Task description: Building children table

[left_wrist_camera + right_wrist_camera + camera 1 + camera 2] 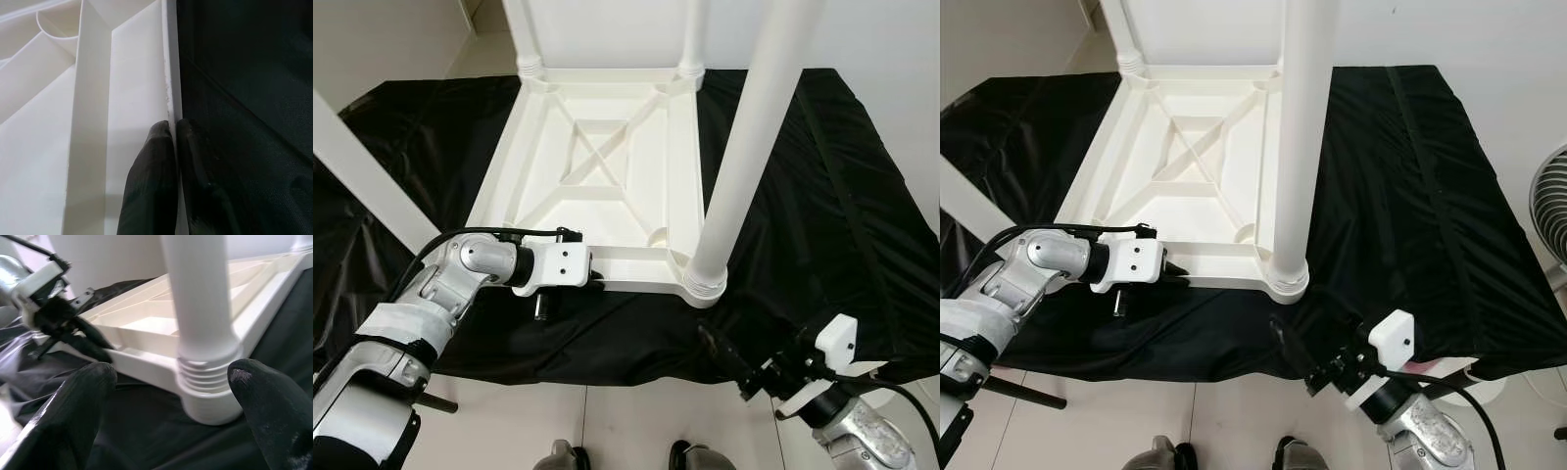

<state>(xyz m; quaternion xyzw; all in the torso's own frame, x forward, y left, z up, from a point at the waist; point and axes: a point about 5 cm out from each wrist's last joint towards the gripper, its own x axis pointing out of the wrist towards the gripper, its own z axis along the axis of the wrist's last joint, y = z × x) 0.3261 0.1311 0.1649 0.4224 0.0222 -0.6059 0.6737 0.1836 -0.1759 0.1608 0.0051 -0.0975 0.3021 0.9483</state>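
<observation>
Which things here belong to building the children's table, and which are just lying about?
Part of the job:
white tabletop, upside down
near leg standing in its corner socket
left gripper pinching the tabletop's near rim
right gripper, open, facing that leg

Lying about:
black cloth
fan

Three upright white legs [749, 137] are running off the top edge — their ends are going unseen. The fourth leg [367, 181] at the left is getting cut by the frame. The left gripper's fingertips [164, 134] are hiding part of the tabletop rim [171, 73].
</observation>
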